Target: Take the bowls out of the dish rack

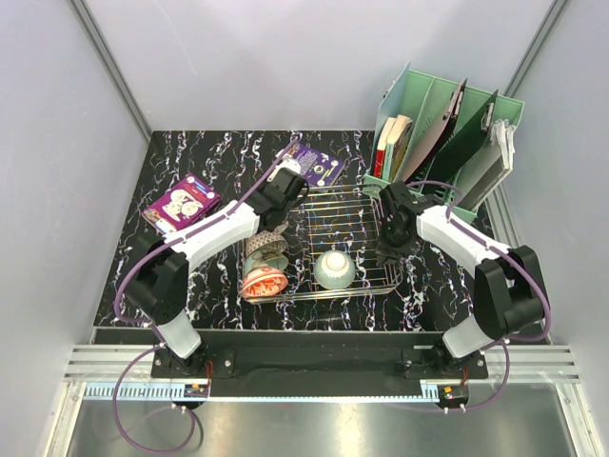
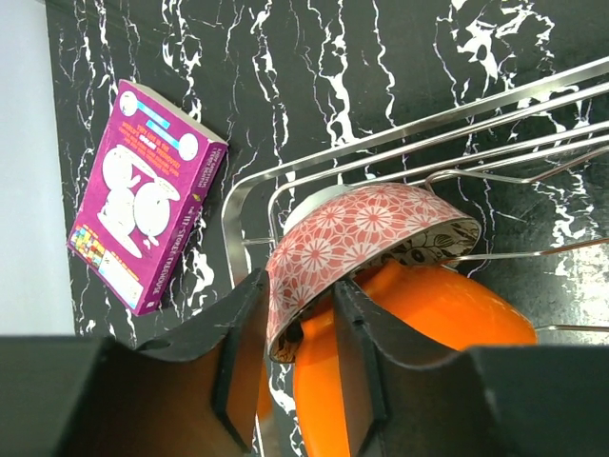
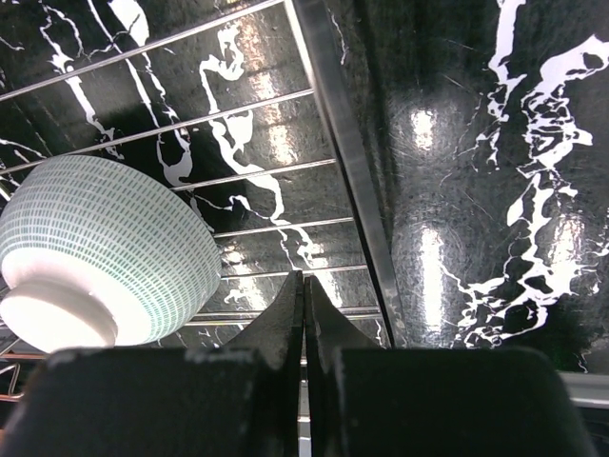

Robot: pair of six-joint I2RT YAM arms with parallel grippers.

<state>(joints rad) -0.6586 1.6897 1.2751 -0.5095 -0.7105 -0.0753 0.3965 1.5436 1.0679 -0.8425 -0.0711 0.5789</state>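
Legible writing: none. The purple printed cardboard box (image 2: pixel 143 195) at the left of the left wrist view carries white pictures and small print, too small to read. The second purple box (image 1: pixel 314 164) in the top view is likewise unreadable.

Left gripper (image 2: pixel 297 347): its black fingers (image 2: pixel 243 352) are closing on the rim of the red-pink floral ceramic bowl (image 2: pixel 366 233). This bowl lies tilted against the plain orange ceramic bowl (image 2: pixel 428 314), at a rounded corner of the chrome wire dish rack (image 2: pixel 428 143).

Right gripper (image 3: pixel 304 324): fingers pressed together, holding nothing, low over the rack's edge bar beside the pale green ceramic bowl (image 3: pixel 95 257).

Only the right wrist view shows that this bowl, which sits foot-up, bears a fine grid pattern. Only the top view shows the mint-green file organizer (image 1: pixel 419 95) with books at upper right, and the rack at centre on the black marbled table (image 1: pixel 190 162).
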